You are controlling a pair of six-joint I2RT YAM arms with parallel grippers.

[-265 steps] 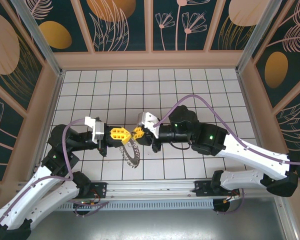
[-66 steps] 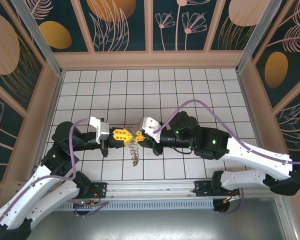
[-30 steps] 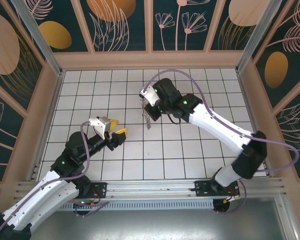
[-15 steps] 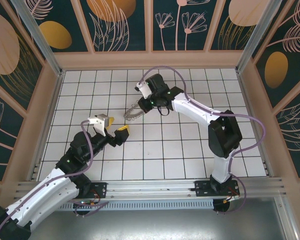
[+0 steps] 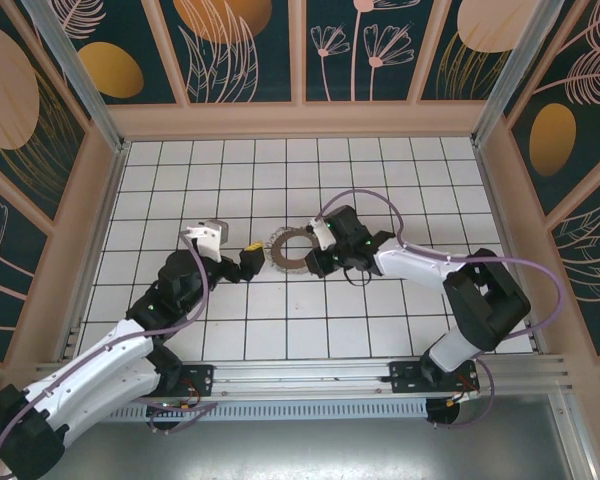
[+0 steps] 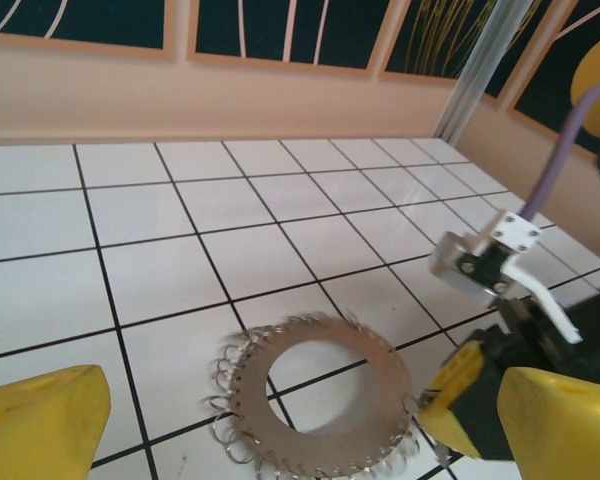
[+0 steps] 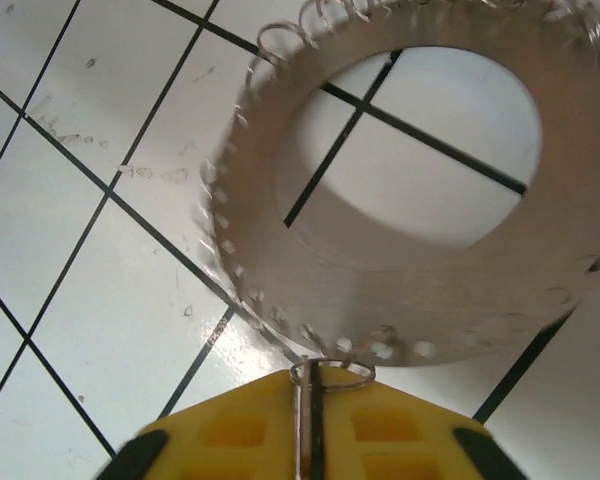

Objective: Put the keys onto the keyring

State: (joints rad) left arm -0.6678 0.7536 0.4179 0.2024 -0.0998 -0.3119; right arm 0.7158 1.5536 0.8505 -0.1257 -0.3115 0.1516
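Near the flat grey loop-fringed metal ring (image 5: 298, 250), the left gripper (image 5: 250, 254) is spread wide; a rim loop (image 7: 330, 372), pinched by the right gripper (image 7: 308, 385), could be snagged and dragged.

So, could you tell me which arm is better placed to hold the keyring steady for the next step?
Right, probably. The right gripper is shut on the looped rim of the keyring, while the left gripper stands open beside it, touching nothing I can see.
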